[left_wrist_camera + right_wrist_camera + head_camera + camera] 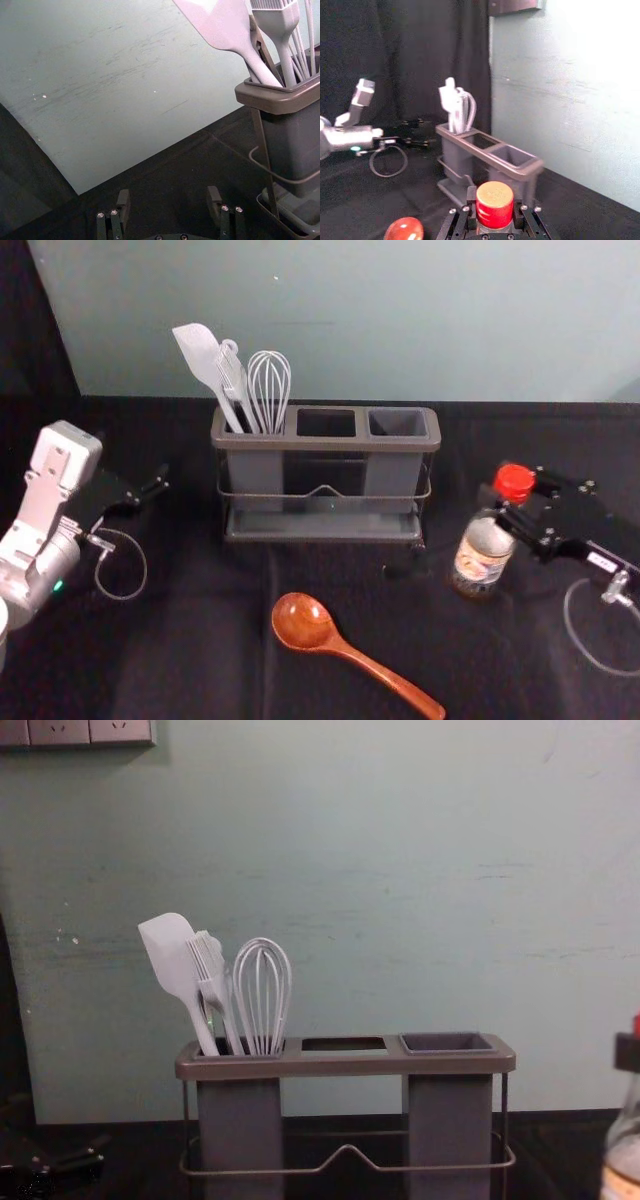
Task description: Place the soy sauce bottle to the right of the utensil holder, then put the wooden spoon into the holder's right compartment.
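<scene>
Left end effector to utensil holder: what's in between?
Bare black cloth lies between the left end effector and the utensil holder, per the head view.

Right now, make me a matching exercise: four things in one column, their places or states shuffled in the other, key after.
1. wooden spoon
2. soy sauce bottle
3. whisk
4. left tool

A. in the left compartment
B. open, left of the utensil holder
C. lying on the dark cloth
D. gripped by the right tool

Pairs: 1-C; 2-D; 3-A; 4-B
</scene>
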Controlling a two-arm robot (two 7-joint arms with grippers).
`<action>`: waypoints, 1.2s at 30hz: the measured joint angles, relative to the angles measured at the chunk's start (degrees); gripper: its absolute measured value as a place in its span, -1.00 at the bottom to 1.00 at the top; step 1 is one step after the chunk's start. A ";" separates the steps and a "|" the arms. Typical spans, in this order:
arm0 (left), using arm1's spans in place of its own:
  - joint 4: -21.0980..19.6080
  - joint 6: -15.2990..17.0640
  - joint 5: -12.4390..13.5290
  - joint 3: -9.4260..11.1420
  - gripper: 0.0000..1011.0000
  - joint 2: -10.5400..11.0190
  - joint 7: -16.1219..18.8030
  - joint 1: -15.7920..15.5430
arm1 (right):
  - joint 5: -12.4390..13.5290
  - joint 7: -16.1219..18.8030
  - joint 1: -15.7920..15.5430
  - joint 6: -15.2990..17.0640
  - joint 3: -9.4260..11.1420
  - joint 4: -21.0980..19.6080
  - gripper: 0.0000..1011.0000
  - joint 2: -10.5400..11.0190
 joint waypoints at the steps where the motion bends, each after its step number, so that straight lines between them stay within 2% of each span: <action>1: 0.00 0.00 0.00 0.00 0.99 0.00 0.00 0.00 | 0.30 0.00 -0.02 0.00 0.65 0.46 -0.23 0.26; 5: 0.00 0.00 0.00 0.00 0.99 0.00 0.00 0.00 | 1.06 0.13 0.71 0.01 2.04 2.16 -0.22 0.66; 12: 0.00 0.00 0.00 0.00 0.99 0.00 0.00 0.00 | 1.15 0.24 3.12 0.42 2.18 4.53 -0.22 0.27; 19: 0.00 0.00 0.00 0.00 0.99 0.00 0.00 0.00 | -1.19 0.25 7.72 0.63 -0.46 8.83 -0.23 -1.72; 21: 0.00 0.00 0.00 0.00 0.99 0.00 0.00 0.00 | -2.32 0.23 10.63 0.54 -1.80 11.77 -0.22 -3.17; 24: 0.00 0.00 0.00 0.00 0.99 0.00 0.00 0.00 | -3.01 0.43 13.13 0.30 -2.82 14.49 -0.23 -4.53; 31: 0.00 0.00 0.00 0.00 0.99 0.00 0.00 0.00 | -4.04 1.68 17.29 -0.74 -4.75 19.10 -0.22 -7.13; 36: 0.00 0.00 0.00 0.00 0.99 0.00 0.00 0.00 | -4.86 2.13 19.08 -1.32 -5.89 21.31 -0.22 -8.49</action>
